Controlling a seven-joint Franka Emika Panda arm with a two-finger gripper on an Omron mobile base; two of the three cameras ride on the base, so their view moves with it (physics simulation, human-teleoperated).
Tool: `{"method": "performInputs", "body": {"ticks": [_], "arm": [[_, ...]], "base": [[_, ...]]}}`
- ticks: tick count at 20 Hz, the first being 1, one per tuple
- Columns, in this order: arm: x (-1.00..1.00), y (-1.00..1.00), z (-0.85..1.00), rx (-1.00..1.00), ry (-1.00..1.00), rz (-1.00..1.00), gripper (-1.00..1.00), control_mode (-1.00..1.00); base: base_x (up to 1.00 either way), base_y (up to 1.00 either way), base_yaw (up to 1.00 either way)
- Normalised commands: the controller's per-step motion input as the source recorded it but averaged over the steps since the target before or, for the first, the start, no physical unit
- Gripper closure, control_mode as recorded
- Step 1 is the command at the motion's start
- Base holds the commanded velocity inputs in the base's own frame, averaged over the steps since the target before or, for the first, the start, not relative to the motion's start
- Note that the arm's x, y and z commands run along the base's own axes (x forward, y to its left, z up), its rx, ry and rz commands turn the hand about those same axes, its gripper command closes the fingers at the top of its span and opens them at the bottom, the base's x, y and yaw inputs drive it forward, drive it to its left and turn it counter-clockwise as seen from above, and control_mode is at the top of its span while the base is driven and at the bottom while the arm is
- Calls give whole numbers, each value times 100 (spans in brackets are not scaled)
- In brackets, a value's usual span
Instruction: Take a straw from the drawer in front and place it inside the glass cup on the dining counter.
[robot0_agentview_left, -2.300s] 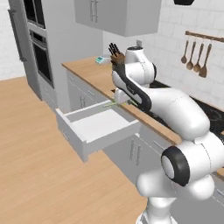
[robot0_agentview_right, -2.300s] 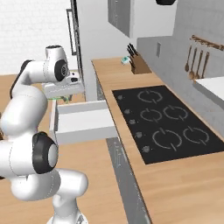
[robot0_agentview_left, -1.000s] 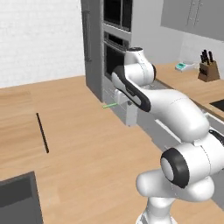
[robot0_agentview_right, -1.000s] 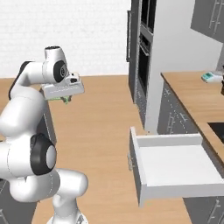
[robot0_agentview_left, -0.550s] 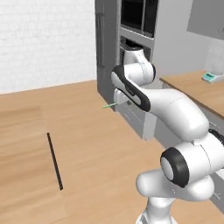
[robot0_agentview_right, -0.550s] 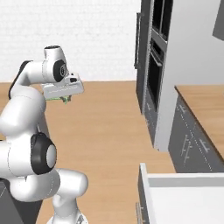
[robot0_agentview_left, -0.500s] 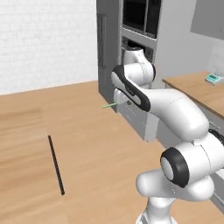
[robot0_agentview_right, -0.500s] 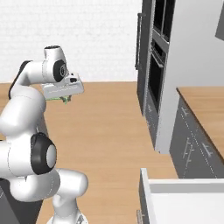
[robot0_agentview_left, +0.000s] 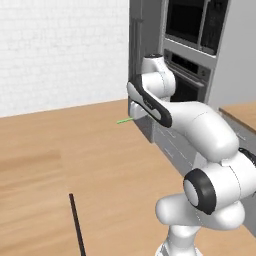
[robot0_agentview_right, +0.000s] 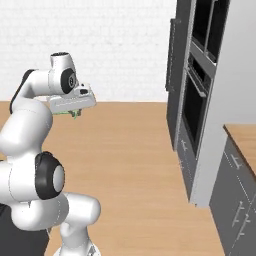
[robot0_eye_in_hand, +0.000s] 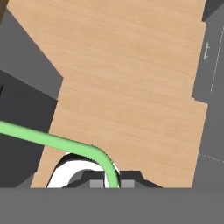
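Straw (robot0_eye_in_hand: 52, 140): a thin light green stick, judged very light and smooth, so it can slip or swivel in a pinch. One end is nipped between the pressed-together jaws of the gripper (robot0_eye_in_hand: 112, 181) at the bottom centre of the hand view; from there it bends and runs off to the left edge. In the left base view the straw (robot0_agentview_left: 124, 120) pokes out leftward from the hand at centre frame, over the wood floor (robot0_agentview_left: 65, 150). Holding near an end gives reach, but invites wobble.
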Motion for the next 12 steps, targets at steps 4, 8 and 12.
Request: {"method": "performInputs", "body": {"ticks": [4,8,12], "arm": [[0,0,0,0,0,0,100,100],[0,0,0,0,0,0,100,100],[0,0,0,0,0,0,100,100]], "base": [[100,13,12],[100,9,14],[100,2,16]]}}
